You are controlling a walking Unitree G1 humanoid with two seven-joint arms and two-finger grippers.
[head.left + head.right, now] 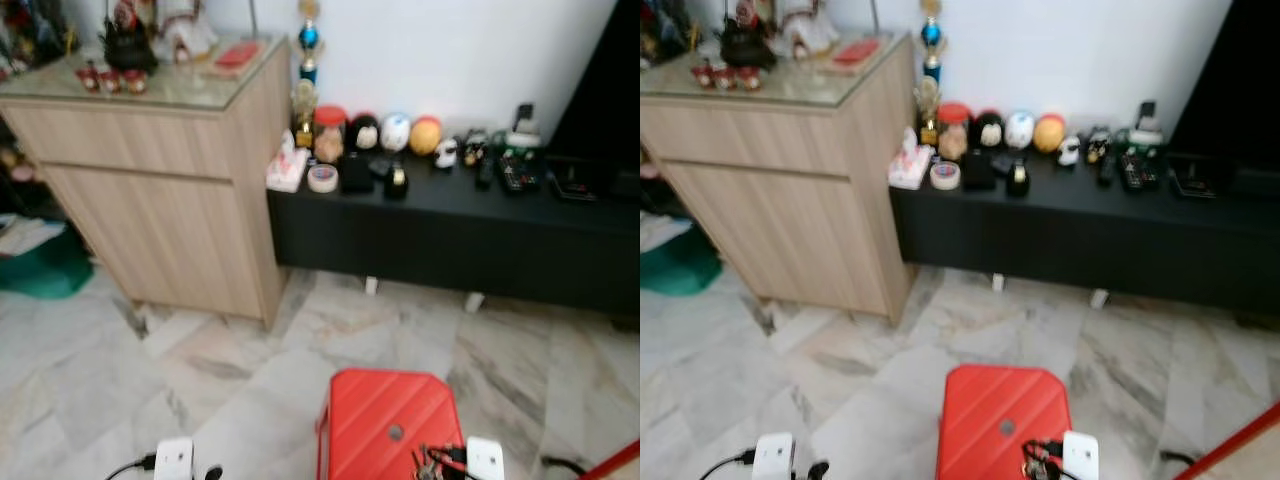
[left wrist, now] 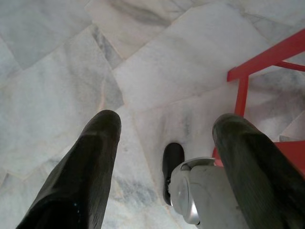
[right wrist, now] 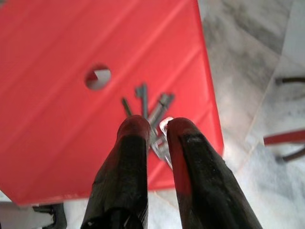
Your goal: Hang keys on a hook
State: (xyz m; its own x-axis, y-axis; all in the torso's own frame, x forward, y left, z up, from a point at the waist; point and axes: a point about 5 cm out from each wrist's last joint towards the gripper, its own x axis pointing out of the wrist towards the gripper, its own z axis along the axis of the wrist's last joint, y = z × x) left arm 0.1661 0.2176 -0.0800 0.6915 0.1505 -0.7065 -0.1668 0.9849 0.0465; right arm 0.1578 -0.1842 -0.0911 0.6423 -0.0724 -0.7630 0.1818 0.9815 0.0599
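Right gripper (image 3: 156,131) has parted fingers over keys (image 3: 147,107) on red stool (image 3: 71,143) — light, stiff; best held at ring.

grey-veined marble floor (image 1: 250,370) spreads near. at far left stands a light wood cabinet (image 1: 170,200); right of it a low black bench (image 1: 450,235) against the white wall (image 1: 450,50).

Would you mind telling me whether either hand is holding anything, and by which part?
The right hand holds nothing yet, its parted fingers over the keys, blades fanning out over the red stool. The left hand is open, holding nothing.
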